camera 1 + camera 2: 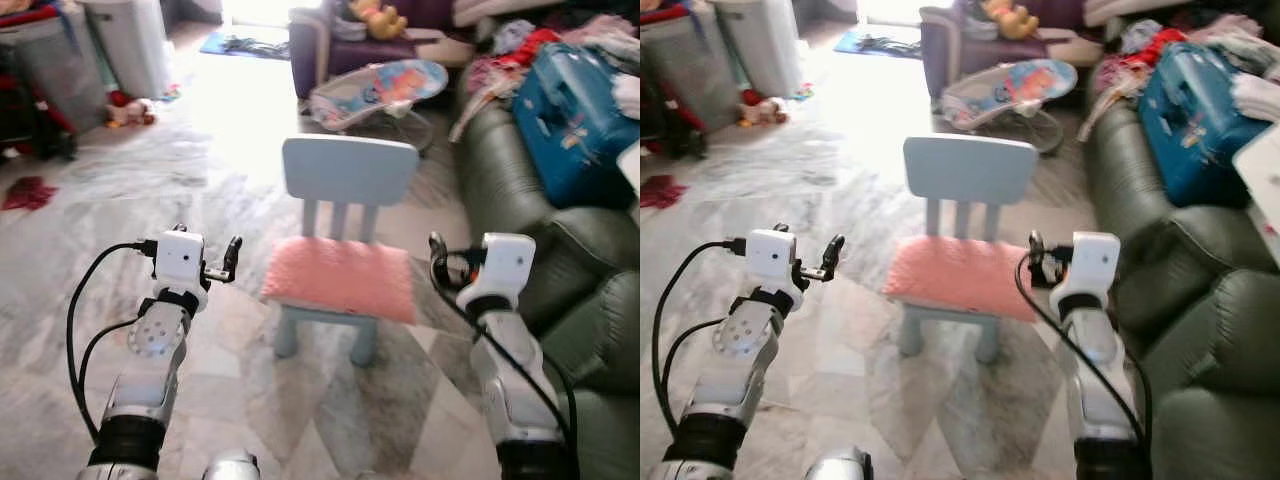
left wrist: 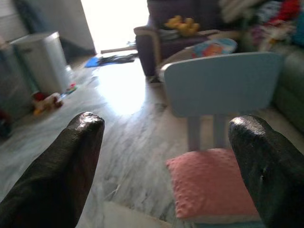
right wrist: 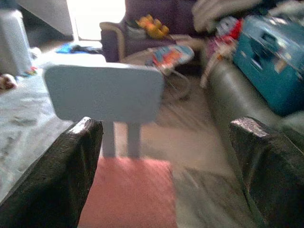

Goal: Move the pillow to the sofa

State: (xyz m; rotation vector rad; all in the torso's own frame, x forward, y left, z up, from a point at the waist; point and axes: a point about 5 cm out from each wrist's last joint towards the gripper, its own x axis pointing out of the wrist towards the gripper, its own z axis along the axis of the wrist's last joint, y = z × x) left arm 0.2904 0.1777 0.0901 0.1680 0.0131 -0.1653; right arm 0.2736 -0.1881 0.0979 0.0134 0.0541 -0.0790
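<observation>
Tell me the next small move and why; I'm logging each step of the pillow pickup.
Probably lower both arms toward the pink pillow and close in on its two sides. It lies flat on the seat of the small blue chair, untouched, with the left gripper and right gripper raised on either side, fingers open. The green sofa waits on the right.

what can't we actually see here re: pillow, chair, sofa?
- Pillow underside: hidden, it lies on the chair seat.
- Chair's far legs: hidden behind seat and pillow in the eye views.
- Sofa: cut off by the right edge; cushions partly covered by a blue case and clothes.
- Right wrist view: motion-blurred, pillow texture lost.
- Right tool, left tool: both open, finger bases cut off by the frame edge in the wrist views.
</observation>
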